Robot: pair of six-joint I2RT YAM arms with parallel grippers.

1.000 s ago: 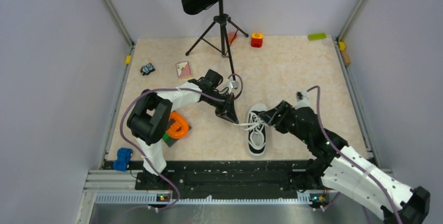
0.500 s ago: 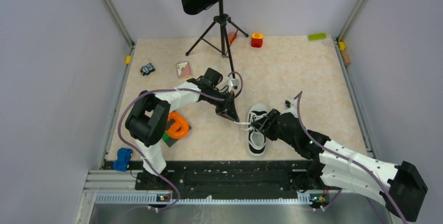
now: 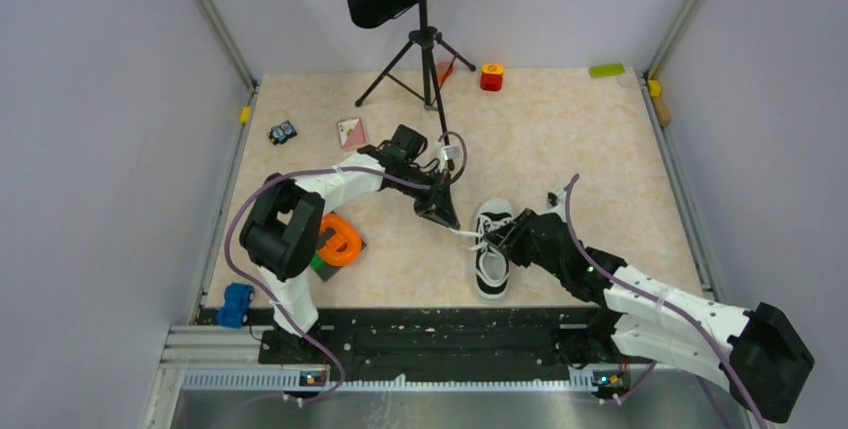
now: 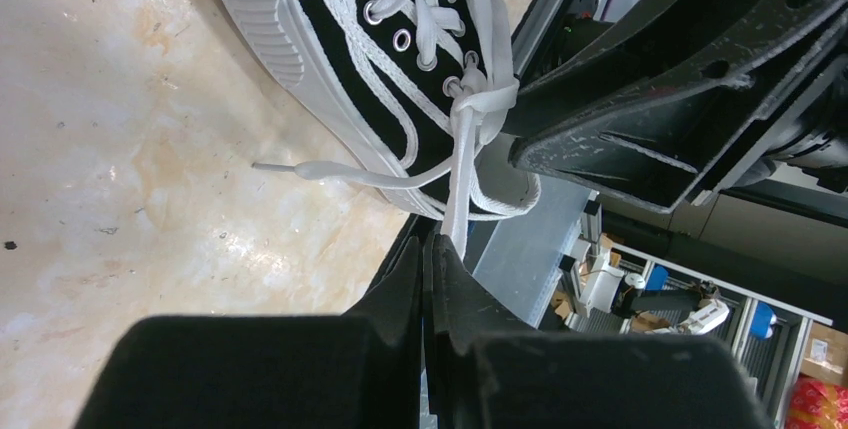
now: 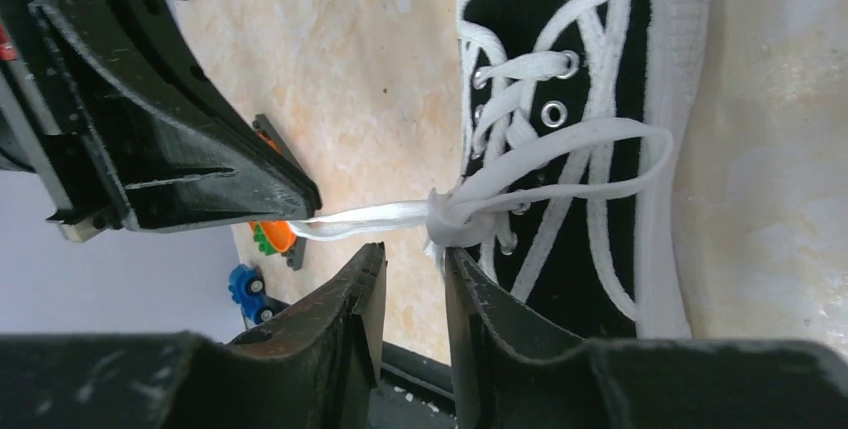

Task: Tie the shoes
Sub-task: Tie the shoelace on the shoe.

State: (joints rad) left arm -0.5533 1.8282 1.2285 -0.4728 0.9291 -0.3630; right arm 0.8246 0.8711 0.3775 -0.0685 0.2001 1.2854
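Two changes: we see the right arm [image 3: 650,301] stretched flatter than a second ago, its jaws drawn narrower.
Right gripper [image 5: 412,254]: jaws a slit apart, tips beside the knot [image 5: 443,214].
Sneaker [image 3: 490,274]: just below centre.
Left gripper [image 4: 428,249]: clamped on the taut lace [image 4: 460,177], left of sneaker.

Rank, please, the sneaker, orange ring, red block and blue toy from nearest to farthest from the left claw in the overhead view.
From the left claw:
1. Sneaker, just right of it.
2. Orange ring, to its left.
3. Red block, at the far edge.
4. Blue toy, near-left corner.
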